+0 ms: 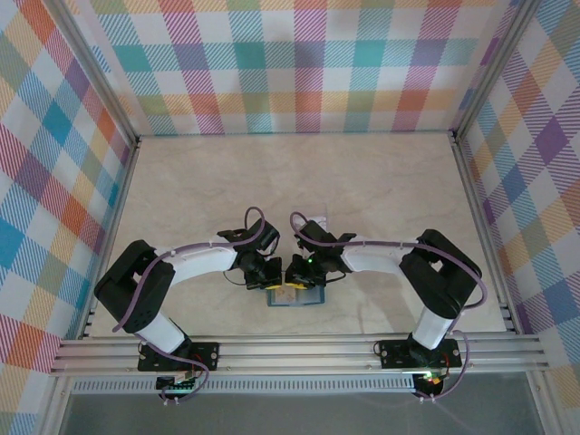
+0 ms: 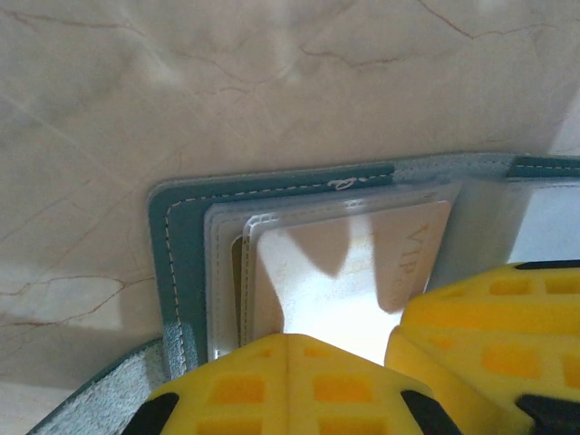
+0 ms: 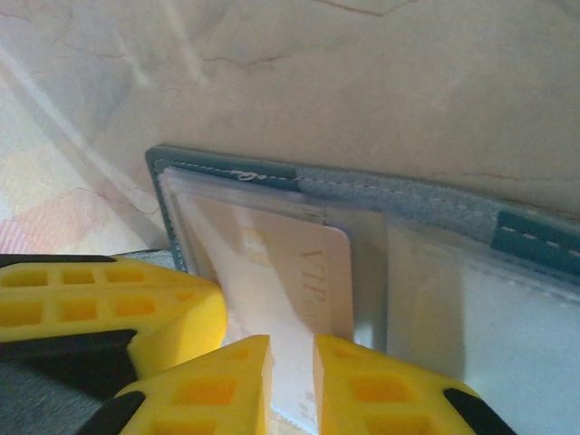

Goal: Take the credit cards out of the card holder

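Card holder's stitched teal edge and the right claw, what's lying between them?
The pale VIP card, inside a clear pocket of the card holder, reaching down to the right claw. The right wrist view shows it.

From above, your left gripper point(image 1: 275, 279) and right gripper point(image 1: 302, 277) cover part of the card holder point(image 1: 295, 298); its contents are too small to read. At the holder's near edge, the pale card point(image 3: 272, 263) disappears behind the right gripper's fingers point(image 3: 362, 381); grip undeterminable.

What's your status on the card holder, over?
Left tool shut, at holder. Right tool slightly open over pale card. Card inside holder. Nothing blocking.
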You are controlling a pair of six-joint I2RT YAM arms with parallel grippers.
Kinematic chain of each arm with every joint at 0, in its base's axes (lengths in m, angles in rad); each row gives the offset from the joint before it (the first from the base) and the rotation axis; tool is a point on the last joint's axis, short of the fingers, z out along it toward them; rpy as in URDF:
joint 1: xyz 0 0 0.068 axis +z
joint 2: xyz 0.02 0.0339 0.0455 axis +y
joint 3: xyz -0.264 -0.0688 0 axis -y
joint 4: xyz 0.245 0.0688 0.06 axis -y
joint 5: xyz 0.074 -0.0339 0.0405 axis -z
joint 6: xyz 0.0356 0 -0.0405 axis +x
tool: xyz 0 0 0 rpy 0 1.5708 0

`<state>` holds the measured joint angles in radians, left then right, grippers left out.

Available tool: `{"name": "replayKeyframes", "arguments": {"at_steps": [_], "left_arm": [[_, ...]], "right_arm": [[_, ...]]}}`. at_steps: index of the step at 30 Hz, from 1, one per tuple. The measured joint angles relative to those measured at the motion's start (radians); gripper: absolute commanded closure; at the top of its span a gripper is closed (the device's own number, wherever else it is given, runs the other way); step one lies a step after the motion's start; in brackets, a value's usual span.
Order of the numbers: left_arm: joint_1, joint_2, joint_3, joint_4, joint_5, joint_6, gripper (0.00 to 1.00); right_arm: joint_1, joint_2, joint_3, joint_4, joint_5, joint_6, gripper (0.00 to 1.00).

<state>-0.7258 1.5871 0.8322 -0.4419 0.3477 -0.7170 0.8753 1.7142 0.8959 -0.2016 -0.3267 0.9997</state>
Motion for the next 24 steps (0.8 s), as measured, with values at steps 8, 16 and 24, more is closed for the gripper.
{"name": "replayKeyframes", "arguments": {"at_steps": [8, 16, 24], "left_arm": [[0.0, 0.0, 0.0, 0.0, 0.0, 0.003, 0.95], [-0.001, 0.002, 0.0, 0.0, 0.0, 0.003, 0.95], [-0.001, 0.009, 0.0, -0.003, 0.0, 0.004, 0.95]], "right_arm": [[0.0, 0.005, 0.001, -0.011, 0.025, -0.013, 0.73], [0.0, -0.007, 0.009, -0.055, 0.055, -0.021, 0.69], [0.0, -0.016, 0.017, -0.085, 0.069, -0.037, 0.63]]}}
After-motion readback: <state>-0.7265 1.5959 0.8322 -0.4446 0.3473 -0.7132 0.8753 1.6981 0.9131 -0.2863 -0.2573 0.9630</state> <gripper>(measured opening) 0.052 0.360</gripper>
